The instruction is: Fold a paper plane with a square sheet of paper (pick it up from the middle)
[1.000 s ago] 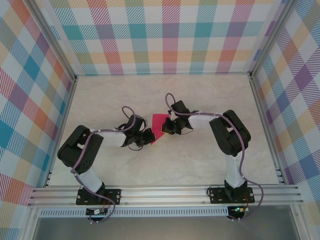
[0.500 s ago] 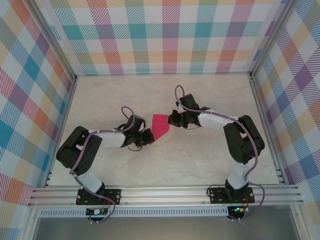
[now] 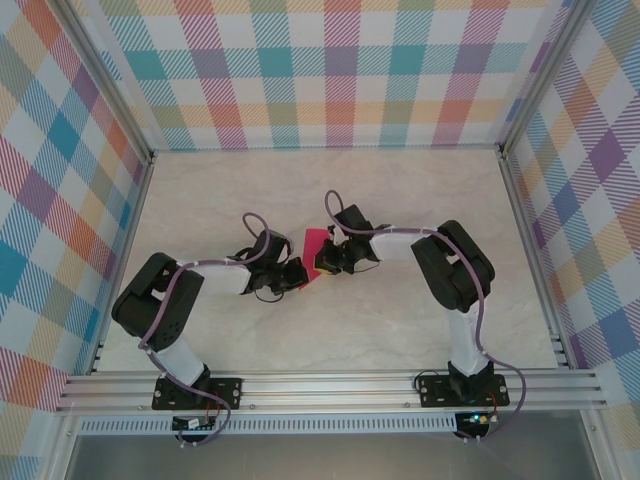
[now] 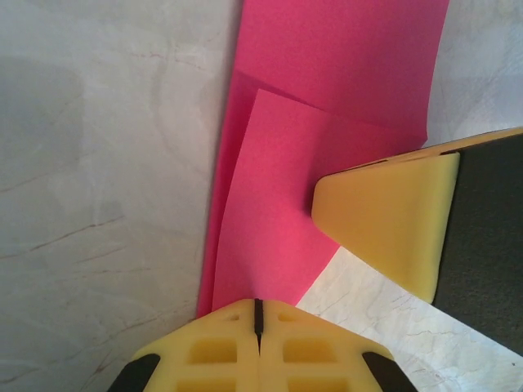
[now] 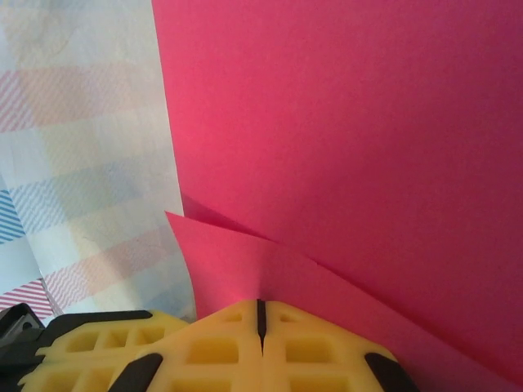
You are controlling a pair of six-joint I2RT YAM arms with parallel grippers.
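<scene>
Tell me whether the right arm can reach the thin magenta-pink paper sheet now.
Probably yes: the right gripper is pressing on the magenta-pink paper sheet, the left gripper clamping it; nothing blocks.

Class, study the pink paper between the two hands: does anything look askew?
The pink paper, pinched by the left hand and pressed by the right hand, is folded unevenly: the top flap has edges slanted against the layer beneath.

swung the right gripper back leftward onto the square sheet of paper after its outward move half a second ago, covering more pink than before.
</scene>
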